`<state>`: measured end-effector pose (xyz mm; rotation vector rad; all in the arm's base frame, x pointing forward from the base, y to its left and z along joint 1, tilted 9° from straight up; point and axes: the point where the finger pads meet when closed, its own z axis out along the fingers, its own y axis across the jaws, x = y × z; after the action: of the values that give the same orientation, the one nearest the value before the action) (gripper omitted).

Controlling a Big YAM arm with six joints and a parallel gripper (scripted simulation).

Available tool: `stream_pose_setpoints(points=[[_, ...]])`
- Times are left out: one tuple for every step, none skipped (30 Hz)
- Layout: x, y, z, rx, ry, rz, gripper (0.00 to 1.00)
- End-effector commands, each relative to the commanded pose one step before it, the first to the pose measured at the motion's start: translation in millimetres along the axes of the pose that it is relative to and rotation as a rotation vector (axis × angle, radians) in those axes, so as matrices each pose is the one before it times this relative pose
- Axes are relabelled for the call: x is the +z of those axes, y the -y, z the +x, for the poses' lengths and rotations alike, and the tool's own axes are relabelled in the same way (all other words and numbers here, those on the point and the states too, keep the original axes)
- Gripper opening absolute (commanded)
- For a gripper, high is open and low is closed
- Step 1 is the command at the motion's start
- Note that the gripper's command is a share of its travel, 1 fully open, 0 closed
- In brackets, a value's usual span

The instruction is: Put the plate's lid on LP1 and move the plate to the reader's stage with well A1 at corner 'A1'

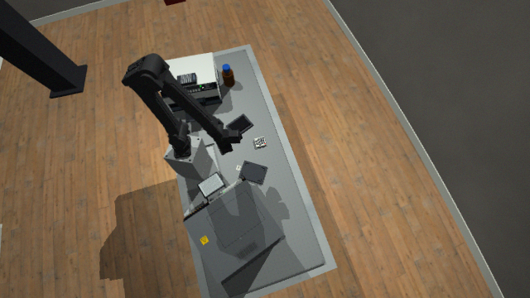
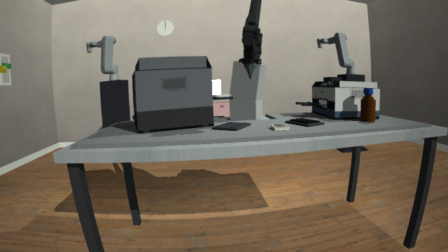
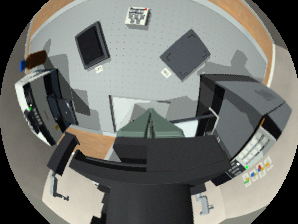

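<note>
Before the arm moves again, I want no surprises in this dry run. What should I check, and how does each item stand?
1. Gripper shut, holding nothing: ok.
2. Gripper apart from the plate: ok.
3. Plate on the stage at the reader: ok. Seated flat: cannot tell.
4. Well A1 at the engraved corner: cannot tell, too small.
5. Lid on LP1: cannot tell. Near pad and far pad both look bare, names unreadable.
6. Bottle upright beside the dispenser: ok.

Beige walls [image 2: 297, 21], round wall clock [image 2: 165, 27], wooden plank floor [image 2: 224, 210], grey table [image 2: 245, 143]
</note>
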<state>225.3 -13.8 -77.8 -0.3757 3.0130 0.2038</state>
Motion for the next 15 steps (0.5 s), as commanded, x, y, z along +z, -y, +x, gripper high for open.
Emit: stream_pose_setpoints(points=[[-5.07,1.76,-20.24,0.05604,0.03937,0.02439,0.00],[1.41,-1.21,3.73,0.03123,-0.00621,-0.00964,0.00],[1.46,-5.42,1.76,0.00095,-0.00682,-0.00381,0.00],[0.64,-5.52,0.77,-0.00161,-0.00293,-0.00295,0.00],[0.59,-6.44,0.35,-0.00667,-0.00234,-0.00308,0.00],[0.57,-5.97,0.44,-0.00556,-0.00249,-0.00193,0.00],[0.40,-5.32,0.99,0.02268,-0.00019,-0.01014,0.00],[0.45,-4.30,1.19,-0.00150,-0.00259,0.00098,0.00],[-0.10,-3.23,-1.14,-0.00105,0.00061,0.00441,0.00],[-0.14,-4.05,-1.09,0.02476,0.00270,-0.01031,0.00],[-0.59,-3.39,-3.52,-0.00178,0.00565,0.00171,0.00],[-0.46,-3.40,-3.35,-0.00247,0.00508,0.00421,0.00],[-0.32,-4.40,-3.29,-0.00373,0.00546,0.00011,0.00],[-0.31,-4.65,-2.97,-0.00329,0.00401,-0.00073,0.00],[-0.28,-4.60,-2.82,-0.00259,0.00330,-0.00064,0.00]])
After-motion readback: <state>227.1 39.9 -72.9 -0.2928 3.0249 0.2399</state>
